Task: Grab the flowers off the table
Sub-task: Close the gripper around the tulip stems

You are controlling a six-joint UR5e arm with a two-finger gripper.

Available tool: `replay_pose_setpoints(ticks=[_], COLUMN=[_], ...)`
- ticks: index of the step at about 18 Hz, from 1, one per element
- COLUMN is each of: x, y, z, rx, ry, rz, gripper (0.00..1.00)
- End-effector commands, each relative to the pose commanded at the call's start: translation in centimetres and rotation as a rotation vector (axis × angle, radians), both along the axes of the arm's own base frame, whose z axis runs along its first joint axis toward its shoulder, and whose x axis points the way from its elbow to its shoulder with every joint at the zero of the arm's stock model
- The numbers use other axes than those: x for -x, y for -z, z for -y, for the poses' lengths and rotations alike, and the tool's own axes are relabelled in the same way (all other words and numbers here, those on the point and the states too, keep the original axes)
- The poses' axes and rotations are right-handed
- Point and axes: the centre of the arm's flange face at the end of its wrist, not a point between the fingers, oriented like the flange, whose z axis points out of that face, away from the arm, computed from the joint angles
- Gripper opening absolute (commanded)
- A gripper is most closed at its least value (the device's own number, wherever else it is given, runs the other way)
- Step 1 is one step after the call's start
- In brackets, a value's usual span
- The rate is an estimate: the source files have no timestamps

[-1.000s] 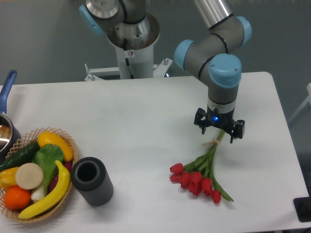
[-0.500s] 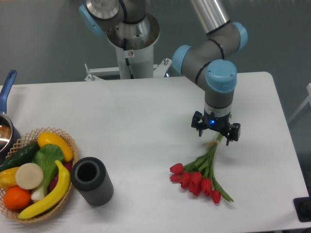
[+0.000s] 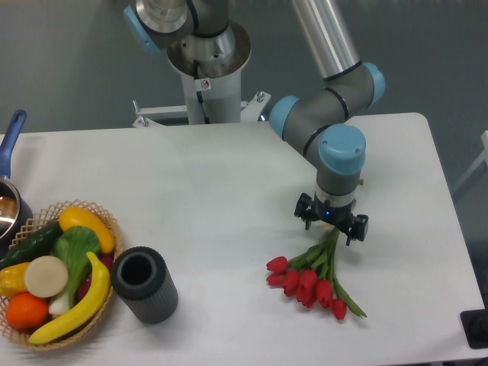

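Observation:
The flowers (image 3: 313,278), a bunch of red tulips with green stems, lie on the white table (image 3: 213,191) at the front right, heads toward the front. My gripper (image 3: 332,226) points straight down over the stem end of the bunch, low near the table. Its two fingers stand spread to either side of the stems, so it is open. The stem tips and the string are partly hidden under the gripper.
A dark grey ribbed cylinder (image 3: 144,284) stands at the front left. A wicker basket (image 3: 91,210) of fruit and vegetables sits at the left edge, with a pot with a blue handle (image 3: 11,137) behind it. The arm's base (image 3: 206,53) stands behind the table.
My gripper has moved left and toward the front, coming down along the stems toward the tulip heads. The flowers have not moved.

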Motion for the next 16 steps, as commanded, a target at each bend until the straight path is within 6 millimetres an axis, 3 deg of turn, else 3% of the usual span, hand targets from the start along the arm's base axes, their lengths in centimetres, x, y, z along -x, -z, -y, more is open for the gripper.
replay_pose_setpoints(ticks=[12, 14, 16], x=[0.0, 0.06, -0.27], y=[0.38, 0.79, 1.01], z=[-0.03, -0.07, -0.55], rx=[0.0, 0.003, 0.002], ry=[0.002, 0.0, -0.005], rz=[0.007, 0.012, 0.017], gripper=[0.91, 0.83, 0.62])
